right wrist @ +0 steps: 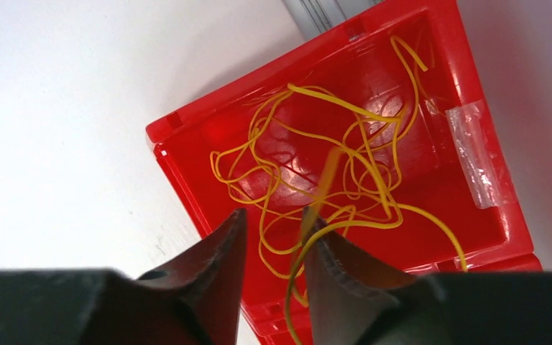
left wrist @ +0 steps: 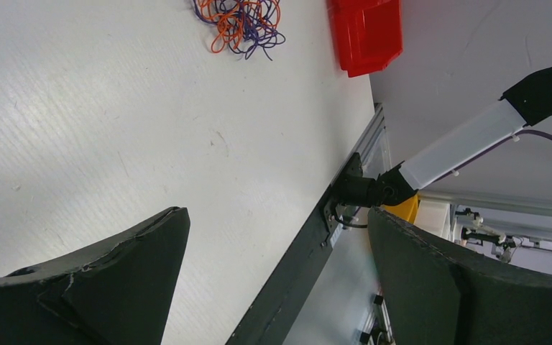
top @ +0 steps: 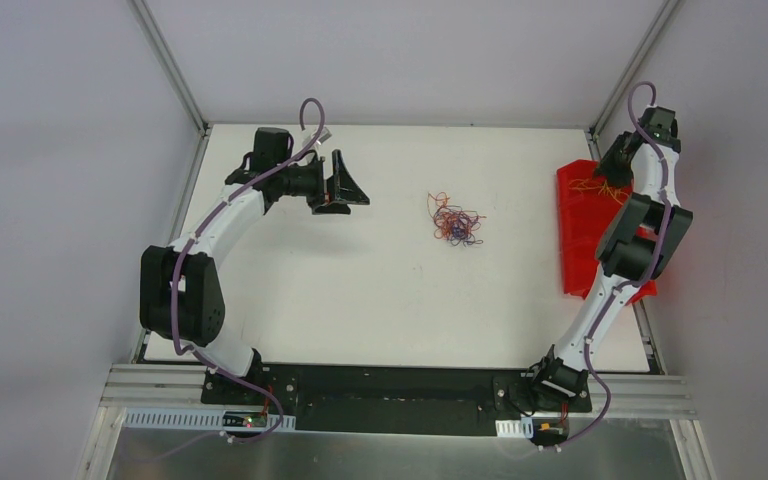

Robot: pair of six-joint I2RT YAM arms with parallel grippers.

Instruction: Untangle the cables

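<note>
A tangle of thin orange, red and blue-purple cables (top: 455, 220) lies on the white table, also seen at the top of the left wrist view (left wrist: 241, 21). My left gripper (top: 350, 182) hovers to the tangle's left, wide open and empty (left wrist: 279, 211). My right gripper (top: 610, 170) hangs over the red bin (top: 580, 230), its jaws a little apart (right wrist: 274, 212). Loose yellow cables (right wrist: 316, 144) lie in the bin (right wrist: 187, 180). One yellow strand (right wrist: 288, 302) runs along the inner face of the right finger, slack and not pinched.
The red bin (left wrist: 366, 32) stands at the table's right edge, with the right arm bent over it. Aluminium frame posts rise at the back corners. A black rail runs along the near edge.
</note>
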